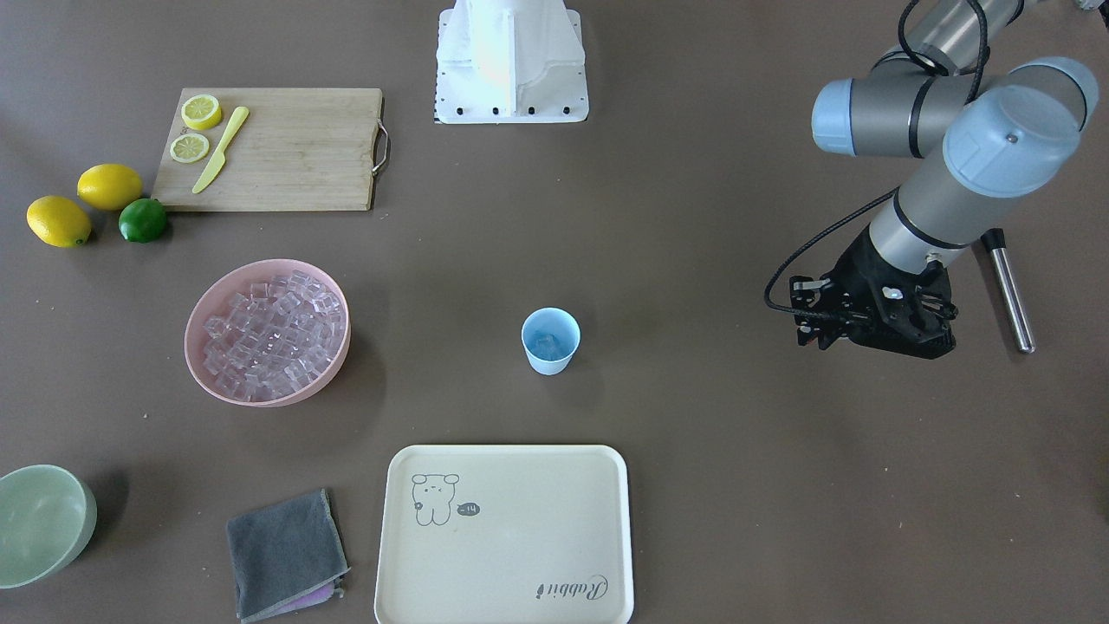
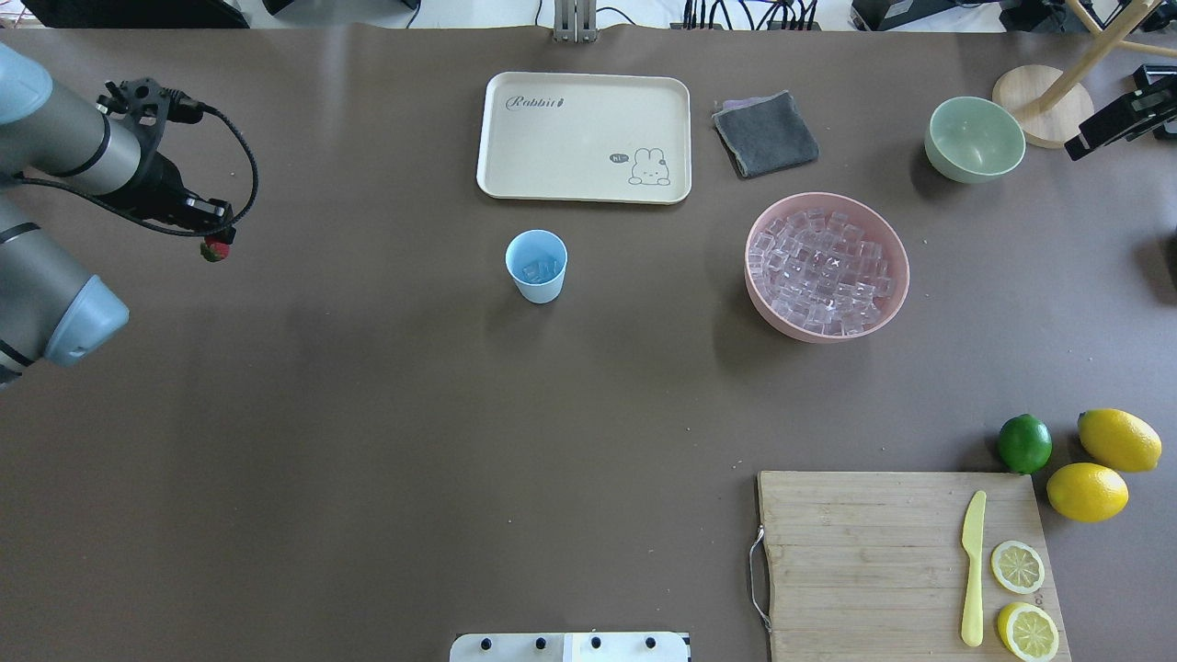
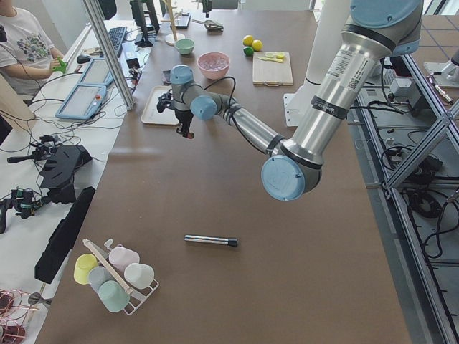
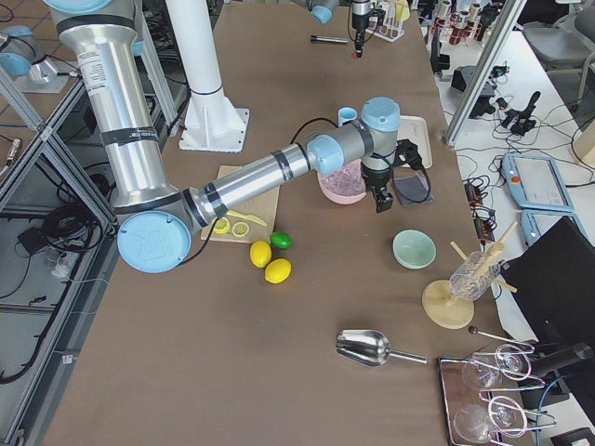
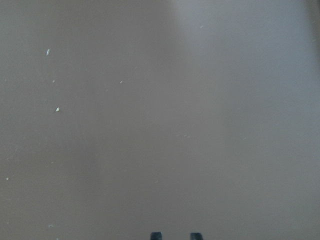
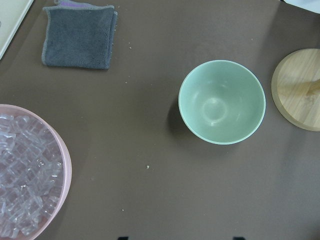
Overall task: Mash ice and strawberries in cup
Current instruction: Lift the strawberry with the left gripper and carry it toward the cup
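Red strawberry (image 2: 215, 250) is pinched in left fingers (image 2: 214, 239), above counter (image 2: 368, 414) at its left end, well apart from cup (image 2: 536, 265). Metal rod (image 1: 1010, 290) lies near them. Pink bowl (image 2: 759, 292) heaped with ice (image 2: 823, 271) sits right of cup. Cup is upright mid-counter with some ice inside, tray (image 2: 552, 147) just behind it. Right fingers (image 4: 381, 204) are spread wide, hovering between pink bowl and green bowl (image 2: 975, 138), cloth (image 2: 765, 133) near. Board (image 2: 864, 552), lemons (image 2: 1088, 492), lime (image 2: 1024, 443) at near right corner.

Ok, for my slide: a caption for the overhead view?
Left gripper holds a strawberry, far from the cup holding ice.
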